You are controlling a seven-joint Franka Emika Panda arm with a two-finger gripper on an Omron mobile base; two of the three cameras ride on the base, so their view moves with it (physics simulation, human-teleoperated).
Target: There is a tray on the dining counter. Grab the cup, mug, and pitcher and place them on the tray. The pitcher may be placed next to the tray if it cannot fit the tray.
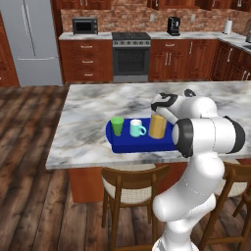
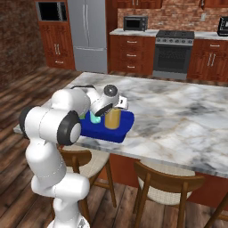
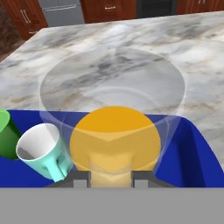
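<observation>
1. Glass fills the hand view: the pitcher [image 3: 114, 131] stands on the blue tray [image 3: 194, 153], on the dining counter [image 1: 98, 105], just beside the teal mug [image 3: 41, 151] and the green cup [image 3: 5, 133].
2. Clamped narrowly on the pitcher's handle, the gripper [image 3: 111, 177] appears to hold it.
3. Rigid, smooth and laden with orange liquid, the pitcher likely handles heavy, slippery and breakable; a low, upright hold on the handle seems safest.
4. Fingertips are visible near the frame's edge; the arm hides the contact in both base views.
</observation>
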